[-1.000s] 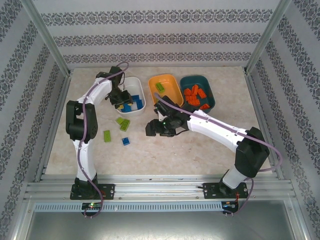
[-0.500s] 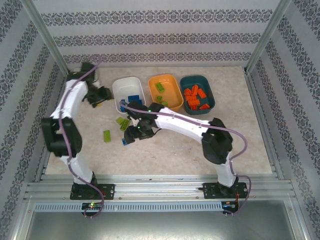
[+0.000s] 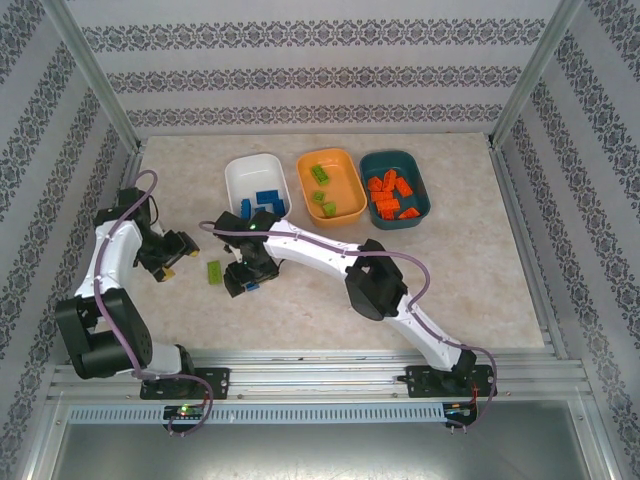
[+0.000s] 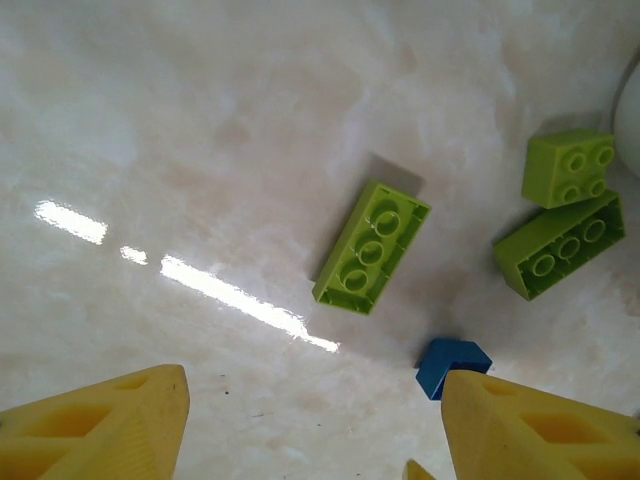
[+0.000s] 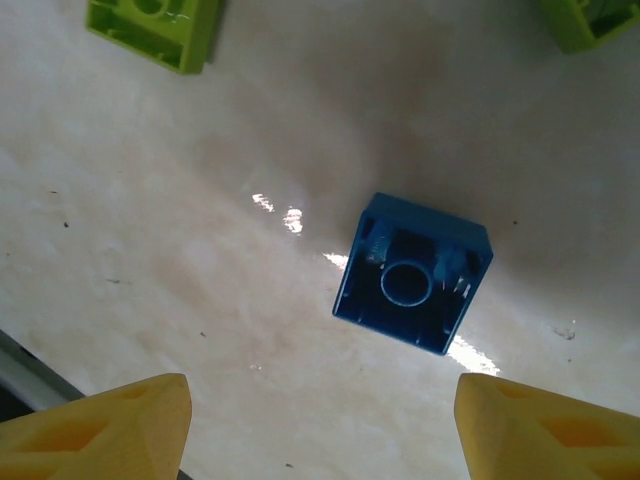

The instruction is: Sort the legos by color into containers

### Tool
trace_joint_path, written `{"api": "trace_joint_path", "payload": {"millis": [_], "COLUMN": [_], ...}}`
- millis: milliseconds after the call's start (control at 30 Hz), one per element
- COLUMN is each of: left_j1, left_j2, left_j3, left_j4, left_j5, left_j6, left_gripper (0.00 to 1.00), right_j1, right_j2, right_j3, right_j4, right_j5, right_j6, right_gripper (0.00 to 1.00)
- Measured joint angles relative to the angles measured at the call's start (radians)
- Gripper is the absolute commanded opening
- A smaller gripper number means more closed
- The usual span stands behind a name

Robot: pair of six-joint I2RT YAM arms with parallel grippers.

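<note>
The white dish [image 3: 243, 176] holds blue legos, the orange dish [image 3: 340, 160] green ones, and the dark teal dish [image 3: 412, 166] orange ones. On the table, a blue brick [image 5: 413, 272] lies upside down. My right gripper [image 5: 320, 430] hovers open just above it [image 3: 241, 279], holding nothing. A long green brick [image 3: 214, 271] lies to its left, and it also shows in the left wrist view [image 4: 372, 246], along with two more green bricks [image 4: 560, 240] and the blue brick's corner [image 4: 452, 365]. My left gripper [image 4: 315, 430] is open and holding nothing, low at the left [image 3: 172, 258].
Metal rails and patterned walls close in the table [image 3: 450, 280] on all sides. My right arm [image 3: 320, 245] stretches across the middle toward the left. Green brick edges [image 5: 155, 30] sit at the top of the right wrist view.
My left arm swung from the white dish back to the near left, its jaws opening wider. My right arm swept left from the table's middle to over the blue brick.
</note>
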State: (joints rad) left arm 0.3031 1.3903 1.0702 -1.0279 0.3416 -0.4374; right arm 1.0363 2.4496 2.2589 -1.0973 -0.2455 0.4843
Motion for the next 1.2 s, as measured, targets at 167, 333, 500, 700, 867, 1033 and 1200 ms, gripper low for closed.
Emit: {"api": "trace_joint_path", "payload": {"millis": [167, 333, 500, 700, 867, 1033, 1200], "left_j1": [0.0, 0.0, 0.0, 0.0, 0.0, 0.0, -0.001], "left_j2": [-0.046, -0.071, -0.112, -0.15, -0.156, -0.155, -0.126], "left_j3": [-0.032, -0.063, -0.106, -0.173, -0.18, -0.183, -0.185], "left_j4": [0.017, 0.022, 0.027, 0.034, 0.044, 0.06, 0.072], "left_j5": [0.008, 0.009, 0.0, -0.002, -0.002, 0.003, 0.029], "left_j6": [0.0, 0.001, 0.006, 0.013, 0.015, 0.016, 0.026], "left_gripper": [0.7, 0.71, 0.71, 0.72, 0.73, 0.75, 0.78], "right_j1": [0.0, -0.009, -0.021, -0.038, -0.049, -0.055, -0.072], "right_j2": [0.058, 0.107, 0.158, 0.178, 0.178, 0.173, 0.111], "right_j3": [0.07, 0.119, 0.172, 0.202, 0.203, 0.203, 0.129], "right_j4": [-0.05, -0.08, -0.099, -0.118, -0.119, -0.117, -0.086], "right_j5": [0.008, 0.018, 0.029, 0.039, 0.049, 0.055, 0.051], "right_j6": [-0.007, -0.01, -0.009, 0.002, 0.004, -0.002, 0.015], "right_gripper": [0.7, 0.67, 0.6, 0.47, 0.36, 0.27, 0.27]}}
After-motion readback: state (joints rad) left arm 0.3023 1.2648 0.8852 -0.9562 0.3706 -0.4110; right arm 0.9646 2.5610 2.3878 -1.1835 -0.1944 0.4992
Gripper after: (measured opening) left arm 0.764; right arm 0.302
